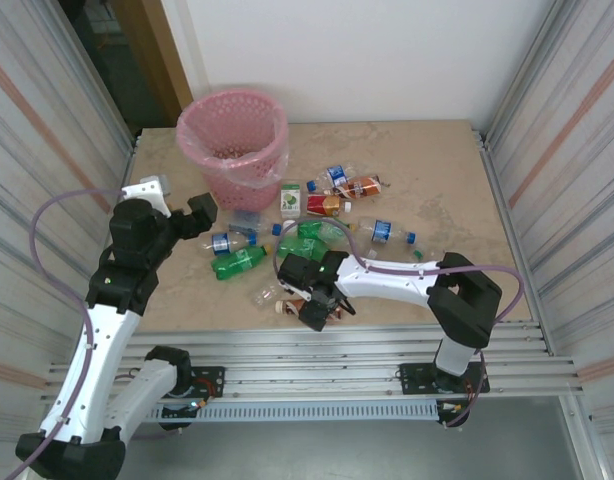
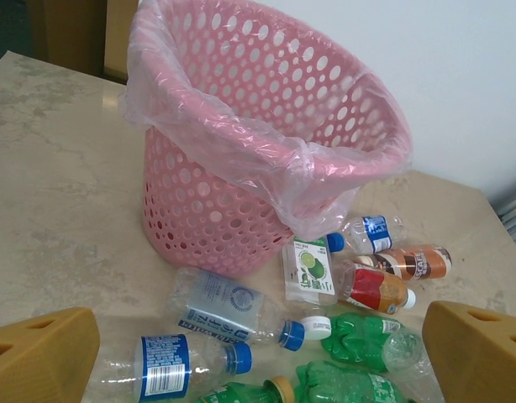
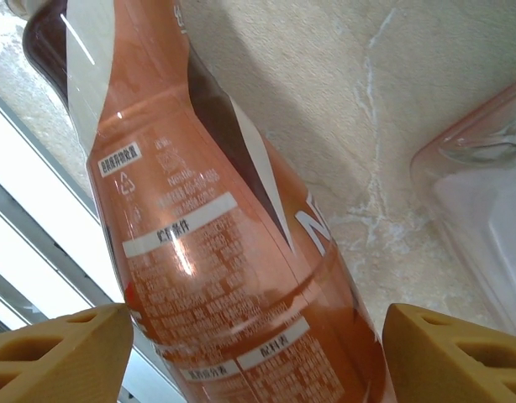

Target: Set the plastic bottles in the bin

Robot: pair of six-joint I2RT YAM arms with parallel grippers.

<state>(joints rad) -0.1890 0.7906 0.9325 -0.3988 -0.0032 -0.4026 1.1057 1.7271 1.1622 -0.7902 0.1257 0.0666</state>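
the bottles [image 1: 237,262] lie scattered on the table [image 1: 437,170], before and right of the bin [image 1: 237,168].

Pink bin [image 2: 207,210], btls [image 2: 229,309] beside

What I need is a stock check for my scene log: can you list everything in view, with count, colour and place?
bin: one, pink lattice, far left of the table.
liner bag: one, thin clear, over the bin's rim.
plastic bottles: about a dozen, clear, green or orange-brown, scattered mid-table beside the bin; exact count unclear.
brown bottle: one, near edge, at the right gripper.
table: one, beige marbled.
left gripper: open, empty, above bottles by the bin.
right gripper: a finger each side of the brown bottle; grip unclear.
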